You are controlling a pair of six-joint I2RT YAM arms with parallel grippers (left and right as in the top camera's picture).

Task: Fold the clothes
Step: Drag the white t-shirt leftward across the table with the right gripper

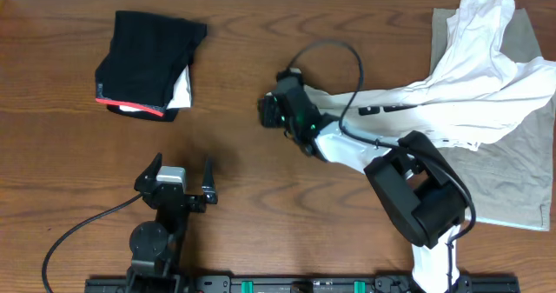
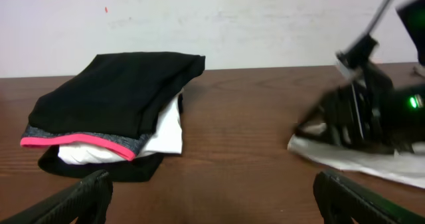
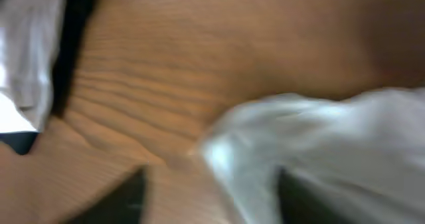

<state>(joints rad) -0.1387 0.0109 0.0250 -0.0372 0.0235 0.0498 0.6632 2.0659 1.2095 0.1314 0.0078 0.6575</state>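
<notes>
A large white T-shirt with black print lies crumpled from the table's far right toward the middle. Its stretched-out end reaches my right gripper. In the blurred right wrist view that gripper has its dark fingers wide apart, open, with the white fabric lying between them on the wood. A folded black, red-edged garment rests at the far left and also shows in the left wrist view. My left gripper hangs open and empty near the front edge.
A grey-beige garment lies flat under the white T-shirt at the right edge. The right arm's black body stands over the shirt's lower part. A cable trails from the left arm at the front left.
</notes>
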